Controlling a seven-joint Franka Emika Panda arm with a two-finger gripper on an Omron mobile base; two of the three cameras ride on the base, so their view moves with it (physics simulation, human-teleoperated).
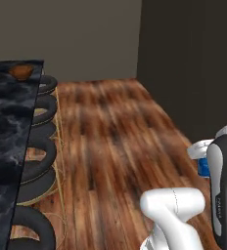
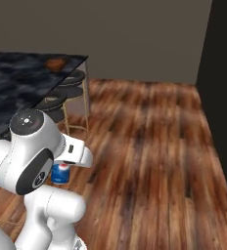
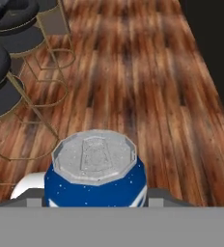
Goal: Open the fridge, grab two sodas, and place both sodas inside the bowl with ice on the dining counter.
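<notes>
Wood plank floor everywhere, reddish-brown and streaky, running up to a plain grey-brown wall at the back. Plain dark wall filling the right side of the left base view. Over on the left, the long black marble-veined table, seen again from the other side. Tucked along its edge, a row of round black stools on thin gold legs, also up in the top left corner of the hand view.

Way out at the far end of the table, a small reddish-brown bowl, just a little blob in the right base view. Can't make out what's inside from here.

Then the small stuff: blue soda can with a silver top, sitting upright right in front of the hand camera, peeking out behind the arm as a blue sliver and below the wrist. End effector clamped on that can, held up off the floor, well apart from the bowl. Fingers themselves mostly hidden behind the can.
</notes>
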